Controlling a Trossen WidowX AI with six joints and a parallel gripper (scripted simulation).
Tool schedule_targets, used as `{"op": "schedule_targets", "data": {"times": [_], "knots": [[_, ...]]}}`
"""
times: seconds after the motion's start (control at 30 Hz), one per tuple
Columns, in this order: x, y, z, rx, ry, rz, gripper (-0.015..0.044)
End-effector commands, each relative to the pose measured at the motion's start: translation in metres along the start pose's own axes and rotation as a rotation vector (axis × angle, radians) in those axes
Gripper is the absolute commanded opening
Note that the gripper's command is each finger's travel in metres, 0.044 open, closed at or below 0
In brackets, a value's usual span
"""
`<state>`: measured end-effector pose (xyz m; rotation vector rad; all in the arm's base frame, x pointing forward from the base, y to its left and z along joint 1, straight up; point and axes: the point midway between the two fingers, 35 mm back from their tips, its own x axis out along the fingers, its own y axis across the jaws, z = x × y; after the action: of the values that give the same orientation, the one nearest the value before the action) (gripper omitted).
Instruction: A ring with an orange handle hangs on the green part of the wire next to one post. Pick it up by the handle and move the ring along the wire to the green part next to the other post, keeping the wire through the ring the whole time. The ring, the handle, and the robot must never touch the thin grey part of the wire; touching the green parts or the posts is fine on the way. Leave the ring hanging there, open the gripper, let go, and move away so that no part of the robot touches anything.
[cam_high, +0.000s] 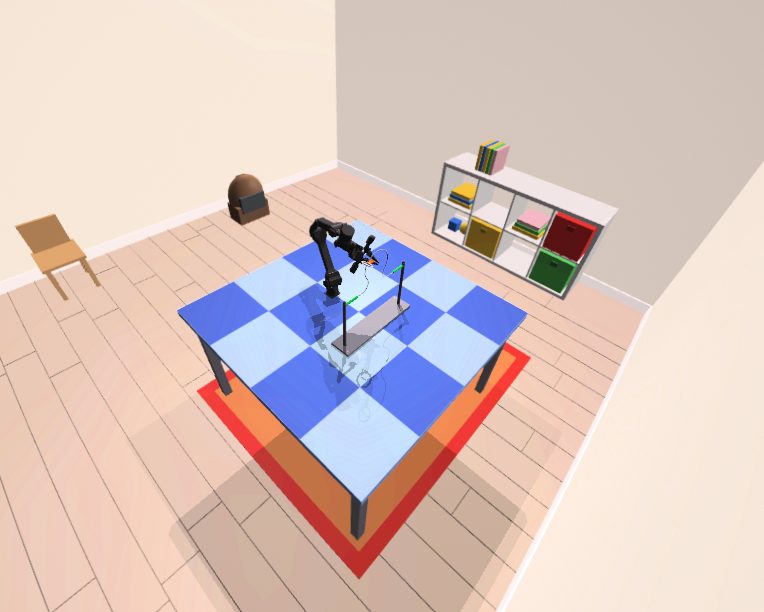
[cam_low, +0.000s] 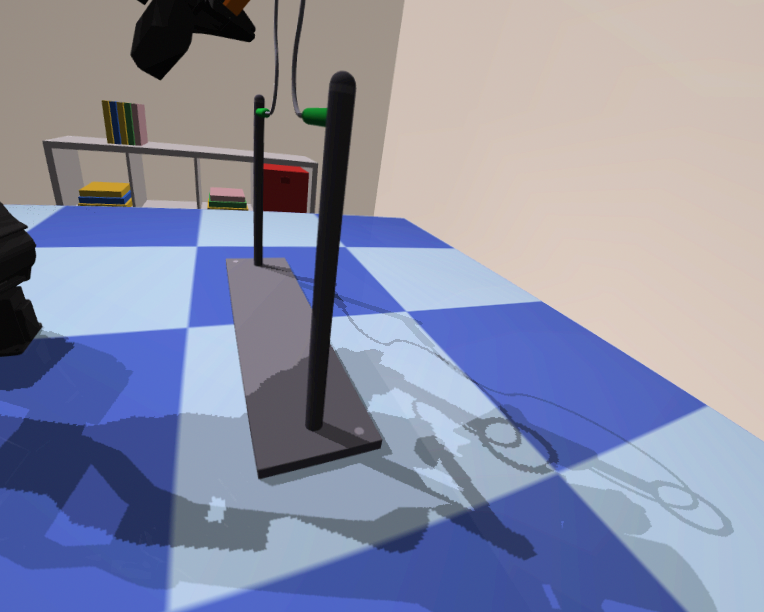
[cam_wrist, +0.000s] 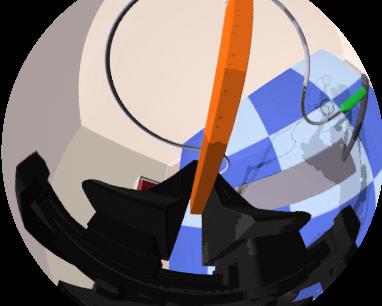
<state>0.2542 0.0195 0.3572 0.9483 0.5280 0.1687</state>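
Gripping orange handle (cam_high: 369, 262) (cam_low: 236, 6) (cam_wrist: 225, 90) by its end with closed gripper (cam_high: 373, 260) (cam_low: 234, 22) (cam_wrist: 200, 166), probably to keep fingers away from thin grey wire (cam_high: 367, 281) (cam_low: 276, 57) (cam_wrist: 108, 55).
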Motion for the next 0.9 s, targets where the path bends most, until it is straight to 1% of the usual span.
{"op": "schedule_targets", "data": {"times": [0.0,0.87], "knots": [[0.0,-0.002,0.0,-0.046,-0.007,-0.025,-0.015],[0.0,-0.017,0.003,-0.361,-0.052,-0.204,-0.015]]}}
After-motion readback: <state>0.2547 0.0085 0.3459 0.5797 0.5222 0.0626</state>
